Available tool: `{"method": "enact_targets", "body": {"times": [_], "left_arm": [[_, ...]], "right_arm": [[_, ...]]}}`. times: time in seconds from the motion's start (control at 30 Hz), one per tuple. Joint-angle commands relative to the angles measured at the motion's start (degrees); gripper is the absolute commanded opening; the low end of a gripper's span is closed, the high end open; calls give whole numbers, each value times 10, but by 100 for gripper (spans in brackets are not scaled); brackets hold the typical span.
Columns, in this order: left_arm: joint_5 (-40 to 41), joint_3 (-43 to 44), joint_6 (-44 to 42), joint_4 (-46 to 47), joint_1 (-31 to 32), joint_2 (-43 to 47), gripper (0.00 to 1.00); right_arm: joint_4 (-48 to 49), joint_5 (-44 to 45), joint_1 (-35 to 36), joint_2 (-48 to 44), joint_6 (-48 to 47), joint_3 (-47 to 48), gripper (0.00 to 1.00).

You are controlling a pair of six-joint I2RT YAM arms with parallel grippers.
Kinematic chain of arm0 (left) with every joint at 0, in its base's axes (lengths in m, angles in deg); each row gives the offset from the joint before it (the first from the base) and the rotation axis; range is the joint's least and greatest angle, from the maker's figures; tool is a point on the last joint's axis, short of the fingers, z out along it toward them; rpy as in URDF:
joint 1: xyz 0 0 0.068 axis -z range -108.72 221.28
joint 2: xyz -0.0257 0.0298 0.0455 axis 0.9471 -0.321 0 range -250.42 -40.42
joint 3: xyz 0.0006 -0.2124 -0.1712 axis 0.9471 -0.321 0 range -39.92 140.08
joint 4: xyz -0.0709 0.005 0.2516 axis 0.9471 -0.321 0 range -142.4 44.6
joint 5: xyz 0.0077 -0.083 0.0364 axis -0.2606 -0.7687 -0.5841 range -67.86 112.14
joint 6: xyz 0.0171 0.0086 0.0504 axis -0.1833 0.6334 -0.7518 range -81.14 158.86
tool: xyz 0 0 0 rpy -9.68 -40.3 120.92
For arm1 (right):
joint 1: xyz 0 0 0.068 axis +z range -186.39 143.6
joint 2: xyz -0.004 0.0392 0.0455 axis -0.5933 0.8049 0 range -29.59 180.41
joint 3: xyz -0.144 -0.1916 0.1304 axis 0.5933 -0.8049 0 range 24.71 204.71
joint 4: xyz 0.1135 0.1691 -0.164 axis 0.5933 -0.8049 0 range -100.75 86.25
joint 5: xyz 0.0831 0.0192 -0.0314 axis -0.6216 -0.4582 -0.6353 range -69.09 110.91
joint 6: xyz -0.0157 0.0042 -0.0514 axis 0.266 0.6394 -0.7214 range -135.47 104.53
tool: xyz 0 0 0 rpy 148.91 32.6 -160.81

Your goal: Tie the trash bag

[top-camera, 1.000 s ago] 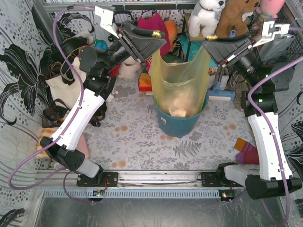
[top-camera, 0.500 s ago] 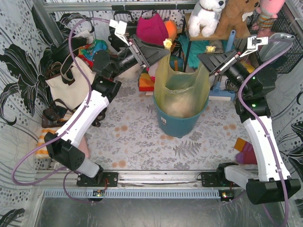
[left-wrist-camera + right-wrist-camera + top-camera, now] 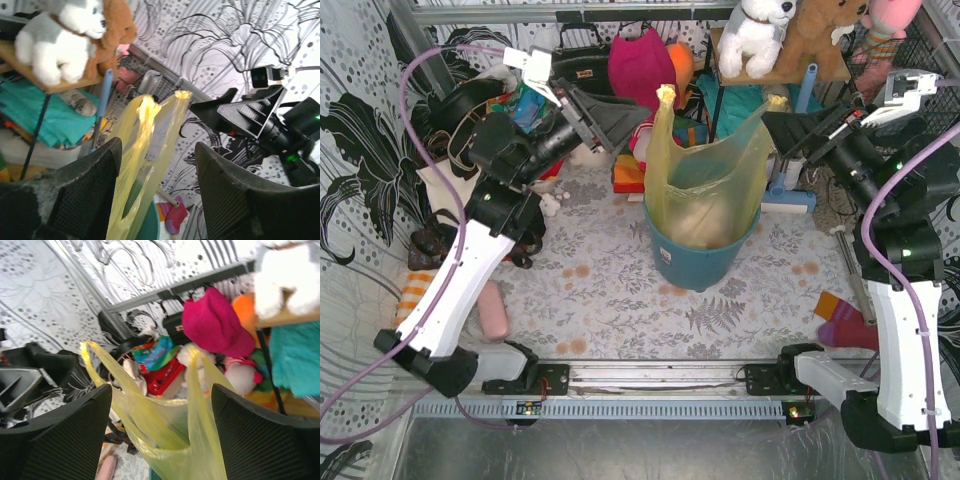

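The trash bag [image 3: 705, 170], thin yellow plastic, stands in a teal bin [image 3: 695, 265] at the table's middle, its rim drawn up into two pointed corners. My left gripper [image 3: 638, 112] hovers just left of the left corner, jaws open. In the left wrist view the bag [image 3: 145, 130] rises between the spread fingers of that gripper [image 3: 159, 145], nearer the left one, not pinched. My right gripper [image 3: 782, 128] sits just right of the right corner, open. From the right wrist, the bag [image 3: 200, 440] lies ahead of that wide-open gripper [image 3: 161, 389]. Pale crumpled stuff shows through the bag.
A cream tote bag [image 3: 450, 180] stands at the left behind the left arm. A magenta bag [image 3: 640, 60], toys and plush animals [image 3: 760, 35] on a shelf crowd the back. A striped sock [image 3: 840, 320] lies at the right, a pink object [image 3: 493, 310] at the left.
Both arms have drawn outward from the bag. The right jaws have opened wide and the left slightly. The bag's two corners now stand up free.
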Motion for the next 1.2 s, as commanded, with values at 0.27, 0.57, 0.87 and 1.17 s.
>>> {"method": "enact_targets", "body": {"times": [0.27,0.57,0.87,1.17], "left_arm": [[157,-130,-36,-185,-4,86,65],[146,-164,-36,-276,-2,26,52],[92,-194,-33,-270,-2,-4,47],[59,-204,-25,-242,8,-24,49]], "right_arm": [[-272,200,3,-50,-75,-6,67],[-344,233,3,-64,-82,-115,50],[-293,121,3,-3,-75,-170,40],[-268,79,3,39,-76,-183,39]]}}
